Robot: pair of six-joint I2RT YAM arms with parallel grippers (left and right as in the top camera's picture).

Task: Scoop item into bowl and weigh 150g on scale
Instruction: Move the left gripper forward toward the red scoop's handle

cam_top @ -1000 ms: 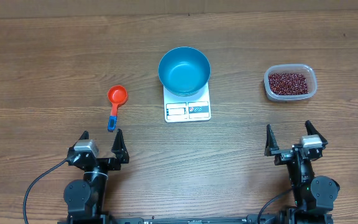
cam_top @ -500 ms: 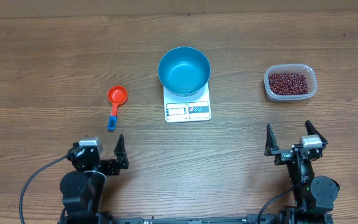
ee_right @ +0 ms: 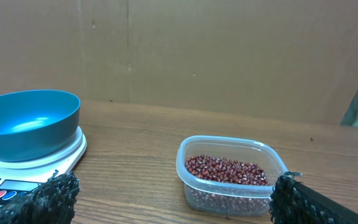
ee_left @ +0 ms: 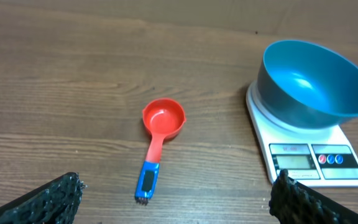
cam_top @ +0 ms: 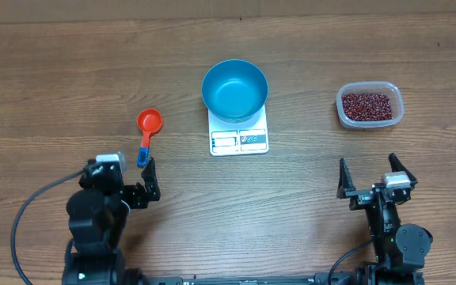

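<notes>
The blue bowl (cam_top: 234, 89) stands empty on the white scale (cam_top: 239, 139) at mid-table. The item, dark red beans (cam_top: 368, 104), fills a clear plastic tub (cam_top: 343, 119) at the right. A red scoop with a blue handle (cam_top: 148, 131) lies left of the scale. My left gripper (cam_top: 125, 170) is open just short of the handle's end, and in the left wrist view the scoop (ee_left: 160, 124) lies ahead between the wide-set fingers of this gripper (ee_left: 178, 186). My right gripper (cam_top: 368, 166) is open near the front edge, facing the beans (ee_right: 225, 169).
Bare wooden tabletop lies around the scale and between the two arms. A cardboard wall (ee_right: 197, 56) stands behind the table's far edge. In the right wrist view the bowl (ee_right: 27, 124) sits to the left on the scale (ee_right: 42, 165).
My left arm has moved forward and slightly left, bringing its open gripper close to the scoop's handle. The right arm has not moved.
</notes>
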